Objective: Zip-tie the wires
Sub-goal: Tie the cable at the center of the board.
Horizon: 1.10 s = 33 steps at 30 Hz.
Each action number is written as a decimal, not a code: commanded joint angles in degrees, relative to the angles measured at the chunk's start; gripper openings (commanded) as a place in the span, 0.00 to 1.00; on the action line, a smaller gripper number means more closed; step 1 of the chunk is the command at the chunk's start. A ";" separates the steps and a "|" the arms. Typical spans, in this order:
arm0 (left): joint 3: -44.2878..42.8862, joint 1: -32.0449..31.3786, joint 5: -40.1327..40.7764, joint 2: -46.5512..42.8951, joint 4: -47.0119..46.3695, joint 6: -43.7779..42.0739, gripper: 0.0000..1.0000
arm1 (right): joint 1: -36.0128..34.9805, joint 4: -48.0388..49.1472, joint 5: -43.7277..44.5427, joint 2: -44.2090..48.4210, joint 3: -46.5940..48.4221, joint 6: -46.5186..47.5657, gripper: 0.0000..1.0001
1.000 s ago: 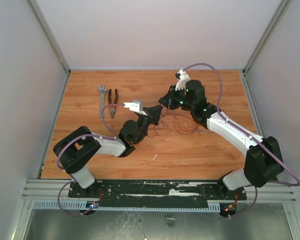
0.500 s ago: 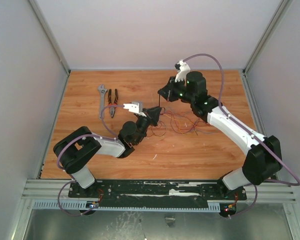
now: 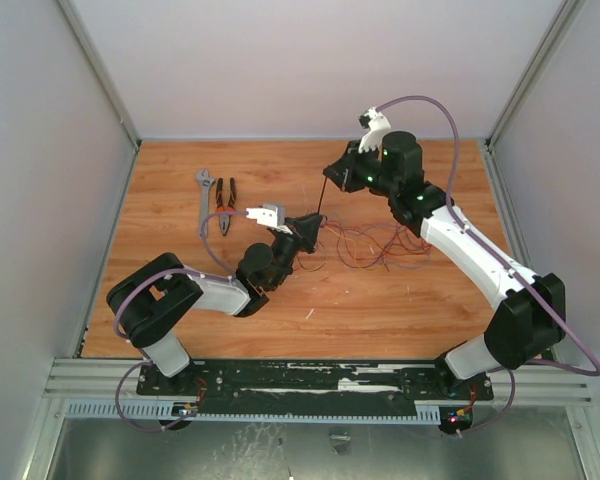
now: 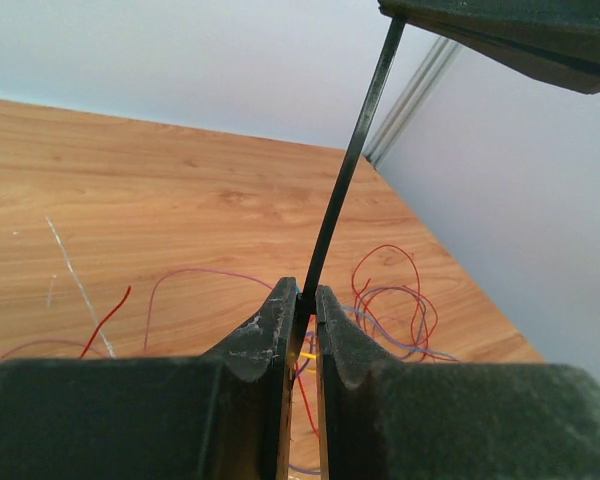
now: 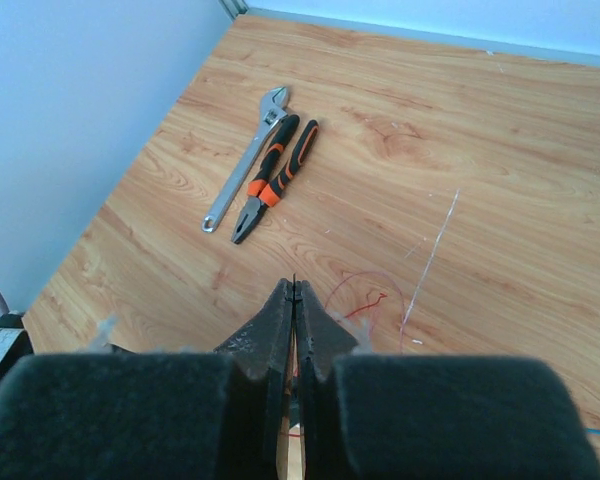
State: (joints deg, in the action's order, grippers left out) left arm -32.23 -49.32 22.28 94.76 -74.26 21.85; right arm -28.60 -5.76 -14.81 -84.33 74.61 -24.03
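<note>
Wooden desk holds everything. Far on the left lies a grey wrench, and just beside it lie the pliers with orange and black handles. Next, near the middle, comes the left pincer. It is clenched on the low end of the zip tie, a thin black strip that points up and away from it. The right pincer is squeezed tight on the other end, so both grip the one strip. The wires, thin red and dark loops, lie on the wood below and to the right of them
</note>
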 commanded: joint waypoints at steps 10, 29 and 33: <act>1.60 -0.58 1.17 0.69 4.60 -0.84 0.00 | 2.32 6.32 2.28 4.24 3.34 0.07 0.00; 1.90 -0.57 0.85 2.01 4.83 -0.12 0.00 | 4.55 7.17 2.41 6.14 4.55 -0.40 0.00; 2.08 -0.60 0.98 2.05 4.83 -0.05 0.00 | 5.40 6.97 2.53 6.89 4.46 -0.23 0.00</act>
State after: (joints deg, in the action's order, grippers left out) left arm -32.16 -49.36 22.00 95.11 -74.37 22.17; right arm -25.41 -5.91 -14.81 -81.54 74.63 -24.23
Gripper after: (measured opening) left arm 0.141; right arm 0.003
